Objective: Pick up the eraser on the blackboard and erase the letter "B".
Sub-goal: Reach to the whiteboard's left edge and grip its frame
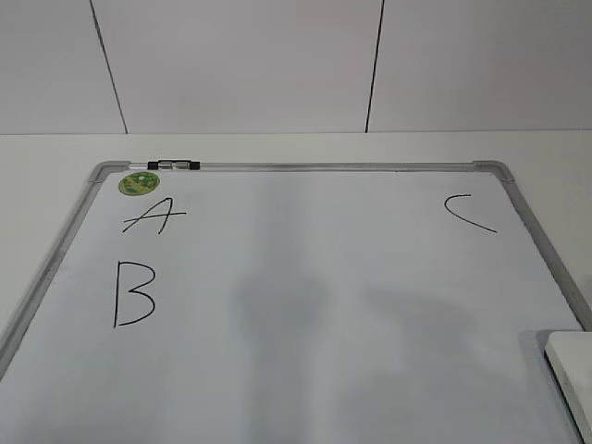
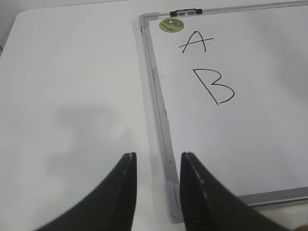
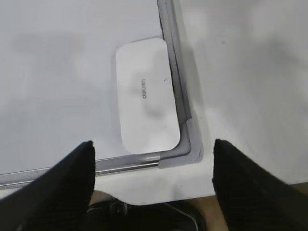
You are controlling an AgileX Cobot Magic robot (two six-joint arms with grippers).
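Hands first: my right hand (image 3: 153, 149) hangs above the near right corner of the blackboard (image 3: 57, 86), its two dark fingers (image 3: 57, 187) spread wide apart with nothing between them. Straight under that gap I see the eraser (image 3: 147, 94), flat and white, lying on the board surface tight against the grey frame on its right side, its near end just short of the rounded corner. There is small grey lettering on its top that I can't read.

My left hand (image 2: 158, 166) sits over the near left corner of the board, fingers (image 2: 122, 192) close together with only a narrow slot between them, gripping nothing. The frame's left rail runs up between the tips.

Further out, the letter "B" (image 2: 214, 86) is drawn on the left part of the board, with the "A" (image 2: 194, 42) just beyond it and a small green round sticker (image 2: 172, 24) in the far left corner. A black-capped clip or marker (image 1: 173, 166) rests on the far rail there. In the exterior view the "C" (image 1: 467, 213) sits far right, well apart from the B. All of it lies on the white desk (image 2: 72, 86).
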